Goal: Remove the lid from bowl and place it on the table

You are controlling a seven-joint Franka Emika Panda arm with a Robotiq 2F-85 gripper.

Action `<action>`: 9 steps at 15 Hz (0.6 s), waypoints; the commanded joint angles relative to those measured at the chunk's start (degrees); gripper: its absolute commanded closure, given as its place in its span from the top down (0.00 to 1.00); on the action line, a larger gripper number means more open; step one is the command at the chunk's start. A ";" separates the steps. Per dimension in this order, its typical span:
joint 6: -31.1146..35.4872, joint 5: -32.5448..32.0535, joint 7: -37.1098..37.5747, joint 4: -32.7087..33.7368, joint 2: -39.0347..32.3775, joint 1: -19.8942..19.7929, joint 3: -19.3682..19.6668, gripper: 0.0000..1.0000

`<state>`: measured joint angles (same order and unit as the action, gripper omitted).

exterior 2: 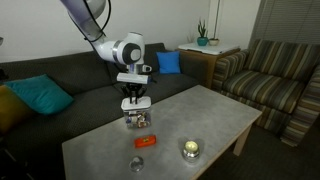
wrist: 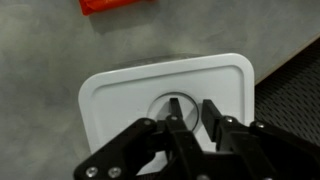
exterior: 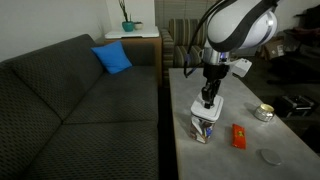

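Observation:
The white square lid with rounded corners and a round centre recess fills the wrist view. It sits on the small clear bowl, which stands near the sofa-side edge of the grey table. The bowl also shows in an exterior view. My gripper points straight down just above the lid. Its fingers are apart, one over the centre recess and the other just beside it. It shows in both exterior views. I cannot tell whether the fingertips touch the lid.
A red packet lies on the table beside the bowl. A round silvery tin and a flat grey disc lie farther along. A dark sofa runs along the table's edge; a striped armchair stands beyond the table's end.

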<state>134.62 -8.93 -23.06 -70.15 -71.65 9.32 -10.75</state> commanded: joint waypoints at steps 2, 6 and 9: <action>1.65 0.11 -4.69 -6.63 4.37 -2.31 -2.58 0.68; 2.96 -0.38 -6.39 -7.82 5.77 -2.36 -2.30 0.95; 4.98 -1.77 -7.22 -7.66 5.30 -1.86 -1.27 1.00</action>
<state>136.52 -9.23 -28.45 -74.78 -67.79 7.87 -12.57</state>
